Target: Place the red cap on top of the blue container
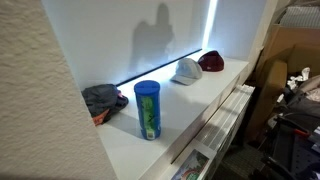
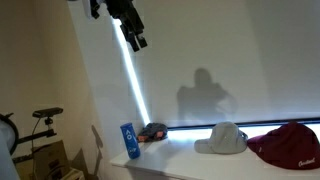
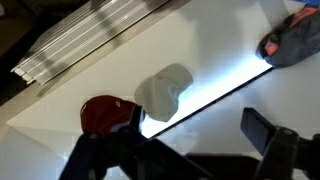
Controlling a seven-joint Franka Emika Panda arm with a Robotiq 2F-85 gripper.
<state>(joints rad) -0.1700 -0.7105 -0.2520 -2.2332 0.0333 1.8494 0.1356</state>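
Note:
The red cap (image 1: pixel 211 61) lies at the far end of the white shelf (image 1: pixel 190 100), next to a white cap (image 1: pixel 186 70). The blue container (image 1: pixel 147 109) stands upright nearer the other end. Both also show in an exterior view: red cap (image 2: pixel 290 146), blue container (image 2: pixel 130 141). My gripper (image 2: pixel 137 40) hangs high above the shelf, well away from everything. In the wrist view the gripper (image 3: pixel 197 125) is open and empty, with the red cap (image 3: pixel 103 115) and white cap (image 3: pixel 165 90) far below it.
A grey cap with an orange underside (image 1: pixel 103 100) lies beside the blue container and also shows in the wrist view (image 3: pixel 290 45). A white slatted radiator sits under the shelf's front edge. Cardboard boxes (image 1: pixel 285 55) stand beyond the shelf. A window blind backs the shelf.

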